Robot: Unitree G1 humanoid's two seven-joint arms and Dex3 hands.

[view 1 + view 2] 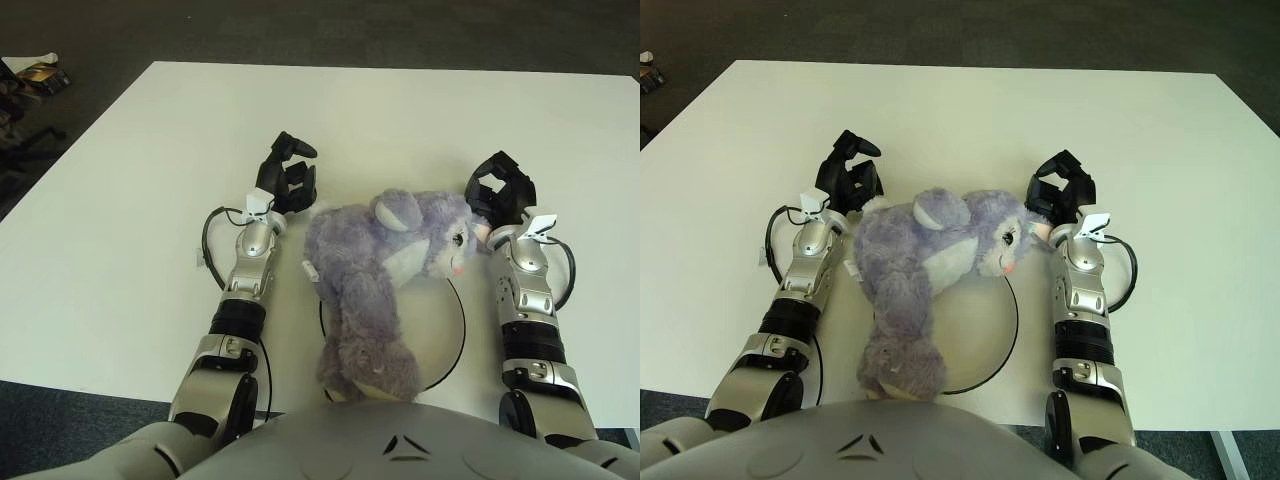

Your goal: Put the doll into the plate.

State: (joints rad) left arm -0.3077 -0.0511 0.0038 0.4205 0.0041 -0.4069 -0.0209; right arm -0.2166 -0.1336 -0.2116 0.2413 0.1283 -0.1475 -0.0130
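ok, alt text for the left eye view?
A purple plush doll lies across a white plate with a dark rim on a white table, head toward the right. The left robot hand and right robot hand flank it, fingers nearly closed, holding nothing.

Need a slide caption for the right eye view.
Purple doll lying across the plate, left hand and right hand nearly closed on either side.

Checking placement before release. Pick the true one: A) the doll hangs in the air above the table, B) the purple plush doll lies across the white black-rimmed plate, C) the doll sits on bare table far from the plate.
B: the purple plush doll lies over the white black-rimmed plate, flanked by the left robot hand and right robot hand.
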